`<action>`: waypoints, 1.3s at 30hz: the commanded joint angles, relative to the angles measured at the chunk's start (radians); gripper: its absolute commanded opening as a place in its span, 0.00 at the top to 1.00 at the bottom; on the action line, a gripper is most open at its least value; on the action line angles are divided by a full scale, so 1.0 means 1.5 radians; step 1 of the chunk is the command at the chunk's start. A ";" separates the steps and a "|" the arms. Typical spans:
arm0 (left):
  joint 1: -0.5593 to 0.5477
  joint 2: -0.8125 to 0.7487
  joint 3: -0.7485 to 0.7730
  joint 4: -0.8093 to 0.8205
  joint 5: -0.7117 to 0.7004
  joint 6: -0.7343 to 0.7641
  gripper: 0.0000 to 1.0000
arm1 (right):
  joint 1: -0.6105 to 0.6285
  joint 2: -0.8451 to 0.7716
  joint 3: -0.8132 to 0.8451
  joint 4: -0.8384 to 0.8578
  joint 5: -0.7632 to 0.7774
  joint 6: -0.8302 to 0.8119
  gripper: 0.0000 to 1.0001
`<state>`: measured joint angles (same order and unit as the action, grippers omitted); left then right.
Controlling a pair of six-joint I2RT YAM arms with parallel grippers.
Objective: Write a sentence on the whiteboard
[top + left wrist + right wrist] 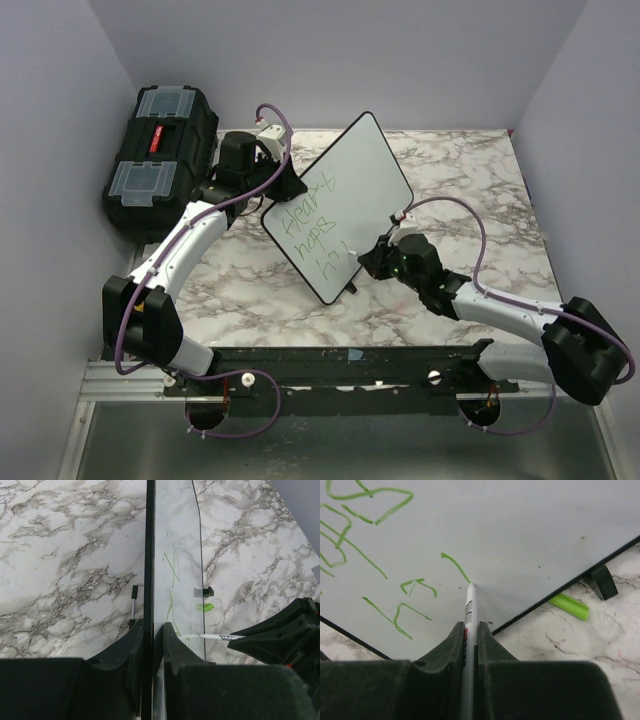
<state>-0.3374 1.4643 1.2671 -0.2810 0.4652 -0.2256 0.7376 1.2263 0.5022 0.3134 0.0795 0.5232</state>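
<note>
Right now my left jaws are clenched on the rim of the whiteboard (pixel 345 200), propping it tilted over the counter (pixel 470 190) in the middle of the top view. My right jaws are clamped around the marker (pixel 469 611), whose tip touches the board at the lower end of a short green stroke. The sentence (pixel 312 228) runs in three lines, and I judge the third unfinished.

Pressure is what worries me. Only one edge is pinched, so leaning too hard on the tip could pivot or slide the board in my left grip, and the stroke would wander. The marker could also creep back between my right jaws.

The board's black lower edge lies close, to the lower right of the tip in the right wrist view. A long stroke that way would run off it, toward the green cap (pixel 569 606) lying on the counter just beyond. Blank white opens toward the upper right of that view. The black toolbox (pixel 160 160) at the upper left of the top view crowds my left side, and more counter shows on the right.
</note>
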 commanded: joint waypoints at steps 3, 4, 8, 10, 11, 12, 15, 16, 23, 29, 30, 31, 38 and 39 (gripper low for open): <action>-0.013 0.009 -0.013 -0.035 -0.004 0.062 1.00 | -0.001 -0.008 -0.025 -0.109 -0.002 0.018 0.99; -0.013 0.010 -0.013 -0.035 -0.004 0.061 1.00 | 0.000 -0.015 -0.022 -0.117 0.001 0.019 0.99; -0.013 0.012 -0.011 -0.035 -0.005 0.061 1.00 | 0.000 -0.047 -0.006 -0.140 0.004 0.009 0.99; -0.012 0.012 -0.011 -0.035 -0.004 0.060 1.00 | 0.000 -0.060 0.008 -0.148 0.001 0.001 0.99; -0.012 0.012 -0.011 -0.034 -0.004 0.060 1.00 | 0.000 -0.066 0.015 -0.149 -0.001 -0.003 0.99; -0.012 0.012 -0.012 -0.034 -0.004 0.060 1.00 | 0.000 -0.072 0.020 -0.149 -0.003 -0.003 0.99; -0.012 0.011 -0.012 -0.034 -0.004 0.060 1.00 | -0.001 -0.081 0.040 -0.142 -0.003 -0.006 0.99; -0.012 0.012 -0.011 -0.034 -0.004 0.060 1.00 | 0.000 -0.081 0.045 -0.135 -0.003 -0.008 0.99; -0.012 0.009 -0.012 -0.036 -0.003 0.062 1.00 | 0.000 -0.034 0.091 -0.102 -0.013 -0.011 0.99; -0.012 0.003 -0.015 -0.037 -0.006 0.065 1.00 | 0.000 0.010 0.111 -0.079 -0.016 -0.012 0.99; -0.012 0.003 -0.015 -0.038 -0.006 0.065 1.00 | 0.000 0.014 0.114 -0.078 -0.016 -0.013 0.99; -0.012 0.003 -0.016 -0.038 -0.006 0.065 1.00 | 0.000 0.020 0.117 -0.078 -0.014 -0.012 0.99; -0.012 0.002 -0.016 -0.038 -0.005 0.066 1.00 | 0.000 0.041 0.121 -0.077 0.014 -0.012 0.99; -0.012 0.001 -0.016 -0.038 -0.005 0.066 1.00 | 0.000 0.042 0.120 -0.077 0.019 -0.012 0.99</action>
<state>-0.3378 1.4643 1.2671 -0.2790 0.4709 -0.2253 0.7376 1.2598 0.6567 0.1665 0.0734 0.5182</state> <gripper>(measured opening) 0.164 0.131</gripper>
